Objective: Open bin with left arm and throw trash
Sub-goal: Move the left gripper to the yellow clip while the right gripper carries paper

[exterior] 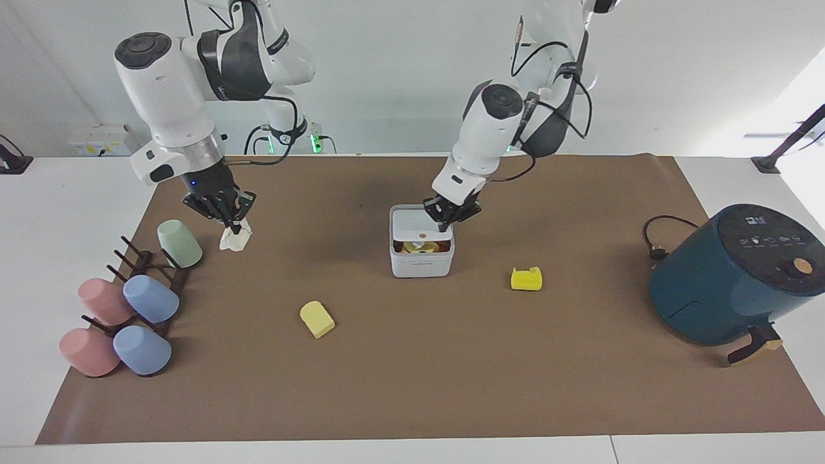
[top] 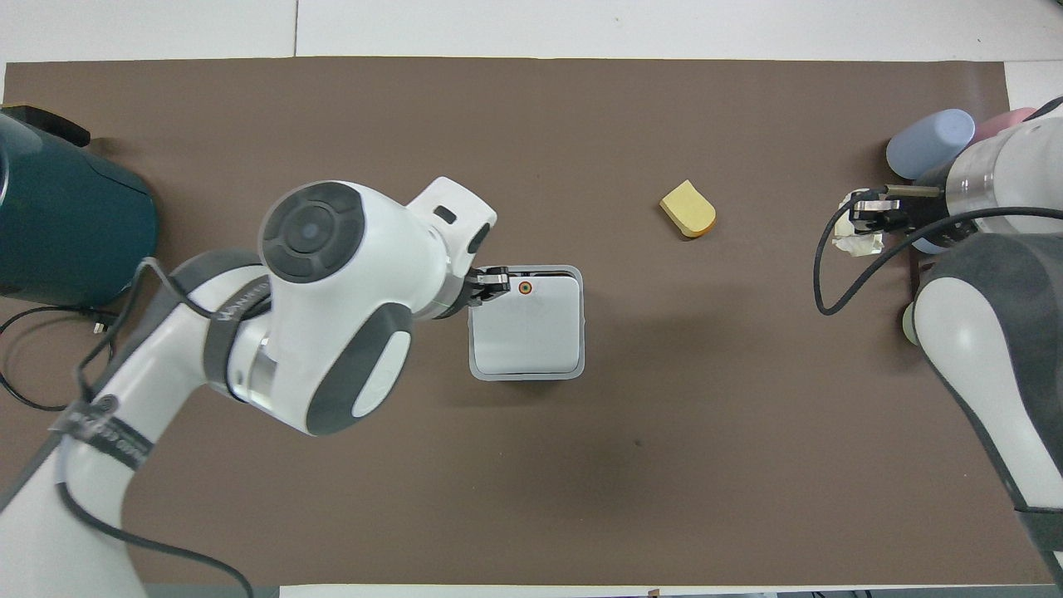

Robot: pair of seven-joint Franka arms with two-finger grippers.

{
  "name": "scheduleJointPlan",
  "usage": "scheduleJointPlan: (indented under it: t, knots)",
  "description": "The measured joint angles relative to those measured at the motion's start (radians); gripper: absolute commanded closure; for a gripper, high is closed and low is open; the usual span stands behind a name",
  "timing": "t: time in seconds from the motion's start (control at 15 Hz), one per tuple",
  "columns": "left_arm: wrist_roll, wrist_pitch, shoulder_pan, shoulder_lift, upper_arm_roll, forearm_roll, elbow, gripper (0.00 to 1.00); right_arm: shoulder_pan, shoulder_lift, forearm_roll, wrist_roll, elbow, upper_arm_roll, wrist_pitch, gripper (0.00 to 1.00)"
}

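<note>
Facing view: paper wad (exterior: 233,239) hangs pinched in right gripper (exterior: 225,218) jaws

Arm strap (top: 237,309) lettering, air fryer (exterior: 735,277) icons: unreadable.

White rounded-corner bin (exterior: 422,259) mid-mat; hinged lid (exterior: 422,227) with orange button tilted up, front gap showing yellow scraps inside. Crumpled white paper wad (exterior: 233,240) hanging clear of mat, pinched from above, toward right arm's end. Pale yellow rounded block (exterior: 317,319) flat on mat, farther from robots than bin. Bright yellow notched sponge piece (exterior: 526,278) beside bin, toward left arm's end.
</note>
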Motion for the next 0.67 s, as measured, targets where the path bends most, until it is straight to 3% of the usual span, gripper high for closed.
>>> scheduleJointPlan:
  t: [0.07,0.13,0.2,0.4,0.67]
  knots:
    - [0.049,-0.044,0.042,-0.034,0.003,0.0,0.0,0.97,0.001,0.0,0.0,0.0,-0.003,0.001,-0.001,1.0]
    - [0.115,-0.078,0.088,-0.062,0.006,0.0,-0.002,0.38,0.003,0.0,0.0,0.0,-0.004,0.003,-0.001,1.0]
    - [0.203,-0.097,0.137,-0.08,0.008,0.0,-0.008,0.0,0.007,0.0,0.001,0.002,-0.005,0.008,-0.001,1.0]
    - [0.405,-0.107,0.259,-0.085,0.014,0.0,-0.028,0.0,0.077,0.0,0.004,0.106,-0.005,0.027,0.002,1.0]
    - [0.435,-0.099,0.288,-0.075,0.015,0.053,-0.046,0.0,0.259,0.003,0.004,0.386,-0.01,0.04,0.046,1.0]
